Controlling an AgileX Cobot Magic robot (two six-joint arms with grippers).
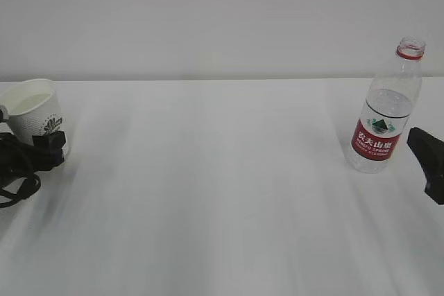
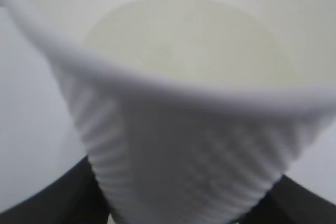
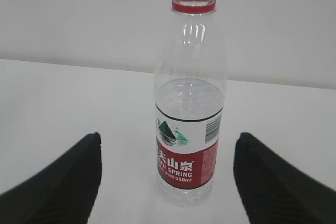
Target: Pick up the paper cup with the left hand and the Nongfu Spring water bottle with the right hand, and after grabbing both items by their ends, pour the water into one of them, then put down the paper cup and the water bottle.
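White table (image 1: 222, 192), pale wall. Left hand (image 1: 38, 152) clasps the cup (image 1: 36, 112) low at far left, apparently holding liquid. Right hand (image 3: 167, 182) gapes empty, short of the uncapped, upright bottle (image 1: 385, 112) at right.

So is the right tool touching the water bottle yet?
Apart. The right wrist view shows the right tool open, bare table visible between each finger and the water bottle, which stands upright and uncapped.
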